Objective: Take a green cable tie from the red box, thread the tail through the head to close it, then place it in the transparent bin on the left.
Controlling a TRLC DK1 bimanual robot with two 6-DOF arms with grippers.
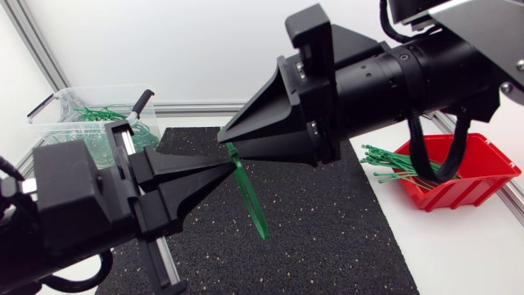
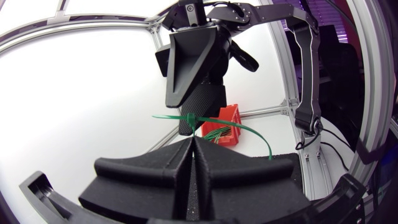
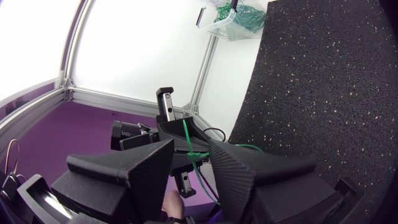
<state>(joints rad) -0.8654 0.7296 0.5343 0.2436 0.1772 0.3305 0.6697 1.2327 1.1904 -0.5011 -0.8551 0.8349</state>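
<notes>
Our head camera sits above the desk [image 1: 467, 246] and looks down; the left tool [image 1: 230, 167] and right tool [image 1: 222, 138] meet very near its lens; our left wrist camera looks along its own tool, close on the right one, toward the box [image 2: 229, 115]; our right wrist camera faces the other way, over the mat [image 3: 323, 93] toward the bin [image 3: 235, 18]; all three share the tie [image 1: 250, 197]; the head view shares box and bin too.

Right arm [image 1: 409, 70] hides part of red box [image 1: 479, 168].
</notes>
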